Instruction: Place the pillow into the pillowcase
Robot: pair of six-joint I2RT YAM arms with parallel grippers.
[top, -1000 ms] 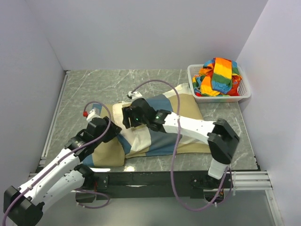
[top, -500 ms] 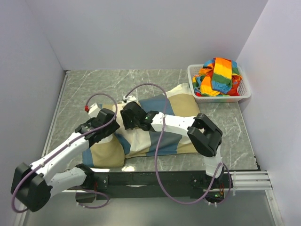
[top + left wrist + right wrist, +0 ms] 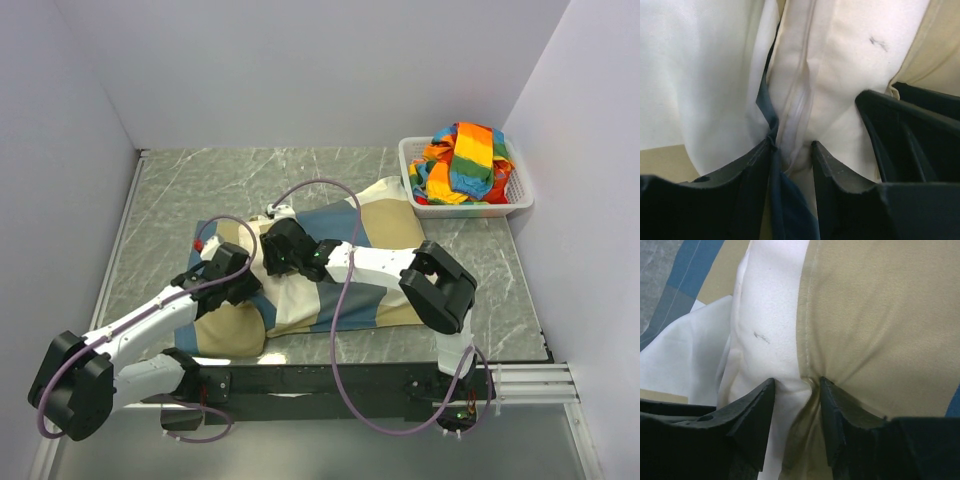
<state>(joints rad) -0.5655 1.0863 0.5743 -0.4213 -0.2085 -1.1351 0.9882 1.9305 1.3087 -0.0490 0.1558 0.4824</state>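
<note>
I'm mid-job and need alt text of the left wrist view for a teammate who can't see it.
The left tool is closing on a bunched fold where the dark blue edge of the pillowcase meets a cream seam, likely the pillow. White cloth fills the left, and a black shape sits at lower right.

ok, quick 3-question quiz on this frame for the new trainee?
1. True or false: the basket is empty.
2. Where does the pillowcase lie? A) in the basket B) on the table C) lifted clear into the air
3. What are the left claw and right claw doing?
Key: 1. False, it holds striped cloth. 2. B. 3. Both are partly open around pillowcase fabric.
</note>
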